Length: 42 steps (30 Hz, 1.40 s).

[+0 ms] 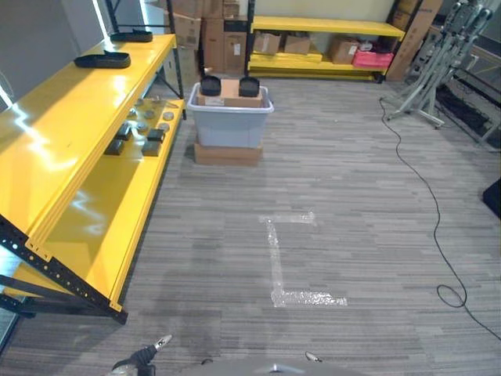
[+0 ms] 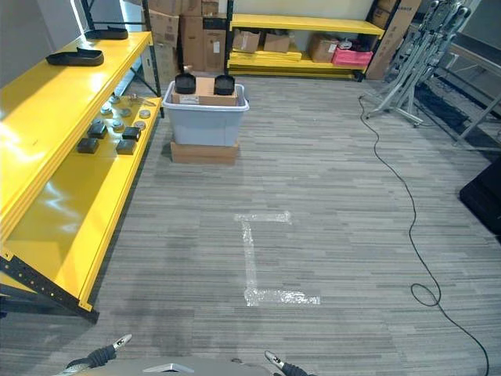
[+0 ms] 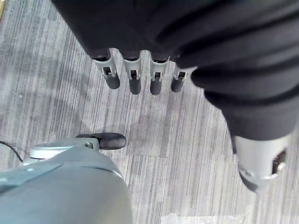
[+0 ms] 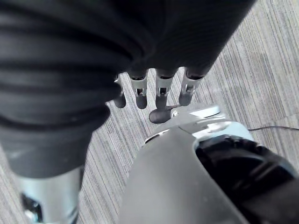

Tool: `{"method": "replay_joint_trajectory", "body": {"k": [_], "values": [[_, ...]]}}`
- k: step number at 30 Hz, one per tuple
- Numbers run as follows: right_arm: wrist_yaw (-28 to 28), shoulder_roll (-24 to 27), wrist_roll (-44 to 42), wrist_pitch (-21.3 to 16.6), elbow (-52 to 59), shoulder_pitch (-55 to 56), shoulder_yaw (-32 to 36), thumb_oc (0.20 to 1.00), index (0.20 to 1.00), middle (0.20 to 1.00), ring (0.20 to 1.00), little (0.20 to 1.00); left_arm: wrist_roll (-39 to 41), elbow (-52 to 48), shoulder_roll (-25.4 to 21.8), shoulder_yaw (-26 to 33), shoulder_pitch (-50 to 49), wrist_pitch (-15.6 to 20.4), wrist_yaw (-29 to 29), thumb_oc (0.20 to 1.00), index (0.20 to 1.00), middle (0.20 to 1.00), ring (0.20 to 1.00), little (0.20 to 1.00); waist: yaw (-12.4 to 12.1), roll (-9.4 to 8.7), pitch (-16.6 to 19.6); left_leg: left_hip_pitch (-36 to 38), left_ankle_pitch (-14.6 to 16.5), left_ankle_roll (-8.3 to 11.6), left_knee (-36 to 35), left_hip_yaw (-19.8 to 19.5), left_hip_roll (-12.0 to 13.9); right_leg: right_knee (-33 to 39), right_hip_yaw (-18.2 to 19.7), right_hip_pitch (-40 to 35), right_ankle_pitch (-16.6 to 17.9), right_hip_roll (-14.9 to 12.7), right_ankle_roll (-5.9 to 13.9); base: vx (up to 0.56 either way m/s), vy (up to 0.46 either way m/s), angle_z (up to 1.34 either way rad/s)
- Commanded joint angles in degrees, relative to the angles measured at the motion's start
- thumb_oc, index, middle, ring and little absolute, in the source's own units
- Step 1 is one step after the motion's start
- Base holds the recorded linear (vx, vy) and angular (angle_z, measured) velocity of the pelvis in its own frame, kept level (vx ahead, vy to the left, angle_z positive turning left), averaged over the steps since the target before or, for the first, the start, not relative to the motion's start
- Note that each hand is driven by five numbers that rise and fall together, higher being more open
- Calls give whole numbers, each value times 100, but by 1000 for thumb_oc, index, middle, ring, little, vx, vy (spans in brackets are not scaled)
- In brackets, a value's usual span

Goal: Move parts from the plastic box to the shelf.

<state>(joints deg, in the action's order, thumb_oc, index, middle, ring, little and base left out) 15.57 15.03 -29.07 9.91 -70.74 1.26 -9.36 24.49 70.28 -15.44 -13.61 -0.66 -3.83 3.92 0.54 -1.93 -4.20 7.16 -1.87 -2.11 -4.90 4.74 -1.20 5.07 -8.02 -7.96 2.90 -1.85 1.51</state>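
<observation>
Presently, the plastic box (image 1: 230, 121), a grey tub, stands on the carpeted floor (image 1: 352, 204) atop a flat cardboard base (image 1: 227, 153), just beside the far end of the yellow shelf (image 1: 86, 149). Inside the box sit a cardboard carton (image 1: 230, 92) and two black parts (image 1: 210, 84) rising above its rim. On the shelf's lower level lie several small parts (image 1: 141, 133), some dark and blocky, others round and grey, grouped near the far end. The upper level carries two black trays (image 1: 102, 59), one behind the other. A second yellow rack (image 1: 325, 27) along the back wall holds cardboard boxes and a pink item. A C-shaped strip of clear tape (image 1: 282, 266) is stuck to the floor well short of the box.

The left hand (image 3: 135, 77) hangs low over bare carpet, its fingers (image 3: 134, 81) straight and relaxed, thumb apart, holding nothing. The right hand (image 4: 154, 91) likewise hangs over the carpet with fingers (image 4: 161, 95) extended and loosely spread, empty. Both hands are well apart from the box and the shelf.
</observation>
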Motion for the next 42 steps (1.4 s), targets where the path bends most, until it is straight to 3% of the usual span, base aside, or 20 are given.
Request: {"method": "replay_joint_trajectory", "body": {"k": [1,10,14,19,21,23,26,28,30,31,33,39,40,41,42], "values": [[-390,125,403,-137,-300,-423,-132,1000,1000,1000,1000,1000,-61,62,122,-59,373,-61,62,1000,1000,1000,1000,1000,-25,93,-295,213,758,-97,17,356,-73,-262,-173,-69,-643,-80,252,0,0,0],[-448,166,461,-395,-183,-449,-160,1000,1000,1000,1000,1000,-180,102,55,-43,405,-110,81,1000,1000,1000,1000,1000,-15,71,-355,228,754,-124,13,328,-62,-407,-190,-40,-692,-71,253,5,11,0],[-609,191,119,-926,43,-510,-165,1000,1000,1000,1000,1000,308,89,105,12,496,-39,179,1000,1000,1000,1000,1000,23,34,-408,218,772,-186,31,323,-66,-616,-137,73,-726,-86,266,30,51,0],[-523,140,291,-1153,212,-567,-165,1000,1000,1000,1000,1000,251,-93,157,-30,634,-1,221,1000,1000,1000,1000,1000,65,31,-533,202,822,-274,107,363,-62,-1006,-47,266,-788,-101,304,16,73,-6],[-474,103,274,-1230,215,-610,-189,1000,1000,1000,1000,1000,113,-132,165,-125,703,-72,137,1000,1000,1000,1000,1000,64,35,-585,186,817,-318,114,397,-60,-1319,-76,411,-713,-142,368,7,71,-9],[-507,39,316,-1237,270,-662,-249,1000,1000,1000,1000,1000,-183,-122,126,-223,802,-614,167,1000,1000,1000,1000,1000,93,68,-727,131,841,-422,183,482,-39,-2347,-97,953,-335,-294,597,9,71,-15],[-477,47,427,-1167,243,-687,-268,1000,1000,1000,1000,1000,-379,18,102,-274,838,-855,132,1000,1000,1000,1000,1000,132,84,-820,163,860,-429,215,521,-23,-2738,-161,1300,-42,-392,723,65,31,-16],[-411,51,508,-1154,187,-676,-283,1000,1000,1000,1000,1000,-428,104,61,-210,815,-999,17,1000,1000,1000,1000,1000,153,61,-860,229,920,-402,241,557,-45,-2595,-263,1447,153,-482,783,176,-57,-15],[-366,47,621,-1113,137,-634,-308,1000,1000,1000,1000,1000,-434,207,-38,-94,793,-1006,107,1000,1000,1000,1000,1000,231,-13,-859,328,1005,-337,316,573,-70,-1946,-304,1499,221,-439,777,304,-181,-18],[-356,61,720,-1048,39,-557,-301,1000,1000,1000,1000,1000,-442,265,-61,-44,797,-1133,102,1000,1000,1000,1000,1000,406,-66,-839,454,1218,-351,434,443,-122,-1428,-75,1669,368,-402,773,303,-190,-3],[-331,75,715,-1023,-18,-520,-266,1000,1000,1000,1000,1000,-495,320,-64,-40,797,-1139,94,1000,1000,1000,1000,1000,466,-69,-844,532,1344,-370,532,425,-136,-1420,-43,1773,412,-451,783,249,-172,8],[-297,171,584,-812,-126,-519,-223,1000,1000,1000,1000,1000,-195,465,12,80,700,-1065,50,1000,1000,1000,1000,1000,489,17,-739,623,1503,-210,1005,515,52,-1318,-209,1423,-130,-355,376,195,-194,17],[-298,230,570,-727,-135,-537,-204,1000,1000,1000,1000,1000,-137,472,97,141,641,-1035,186,1000,1000,1000,1000,1000,457,59,-712,403,1064,42,1913,519,290,-1109,-180,1086,-313,-199,141,171,-187,28],[-298,227,570,-727,-136,-537,-204,1000,1000,1000,1000,1000,-137,473,94,141,642,-1035,186,1000,1000,1000,1000,1000,459,48,-697,387,1048,42,1904,517,280,-1104,-180,1102,-305,-208,140,241,-266,19],[-292,255,609,-654,-109,-552,-208,1000,1000,1000,1000,1000,-132,470,152,145,619,-986,202,1000,1000,1000,1000,1000,427,34,-712,127,795,146,2542,467,361,-1016,-123,958,-373,-164,41,155,-200,-16]]}}
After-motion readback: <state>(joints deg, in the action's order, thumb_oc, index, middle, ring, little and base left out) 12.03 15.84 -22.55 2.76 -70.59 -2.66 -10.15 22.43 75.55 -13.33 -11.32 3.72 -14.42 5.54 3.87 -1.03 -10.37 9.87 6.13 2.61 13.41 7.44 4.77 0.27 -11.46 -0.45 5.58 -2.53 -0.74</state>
